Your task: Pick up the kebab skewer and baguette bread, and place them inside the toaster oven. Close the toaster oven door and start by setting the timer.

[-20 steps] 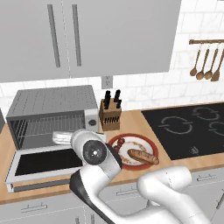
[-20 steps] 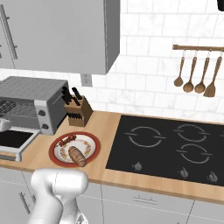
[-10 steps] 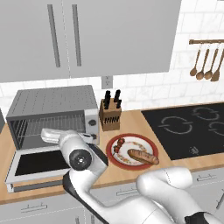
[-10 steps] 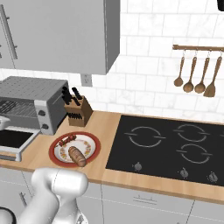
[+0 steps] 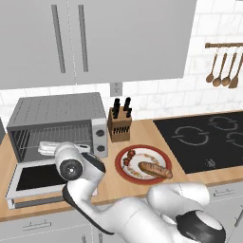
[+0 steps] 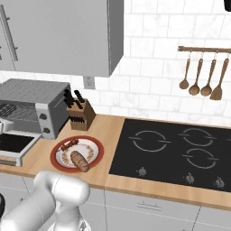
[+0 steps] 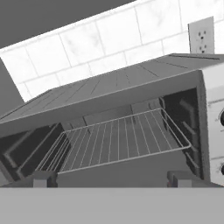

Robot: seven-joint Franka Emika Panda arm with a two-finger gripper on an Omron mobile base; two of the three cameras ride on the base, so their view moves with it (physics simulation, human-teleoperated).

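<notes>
Open, empty gripper [image 7: 109, 178] faces the open oven [image 5: 57, 124]; skewer [image 5: 129, 157] and baguette [image 5: 154, 170] wait on the plate [image 5: 163, 156], reaching into the oven seems next.

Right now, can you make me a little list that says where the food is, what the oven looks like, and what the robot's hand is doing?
food: golden-brown baguette bread and kebab skewer with dark red chunks, both on the red-rimmed plate
plate: on the wooden counter, between oven and black cooktop
oven: boxy silver-grey toaster oven, door folded down open, wire rack bare
tool: open, in front of the oven mouth, holding nothing
nearby: wooden knife block beside the oven
</notes>
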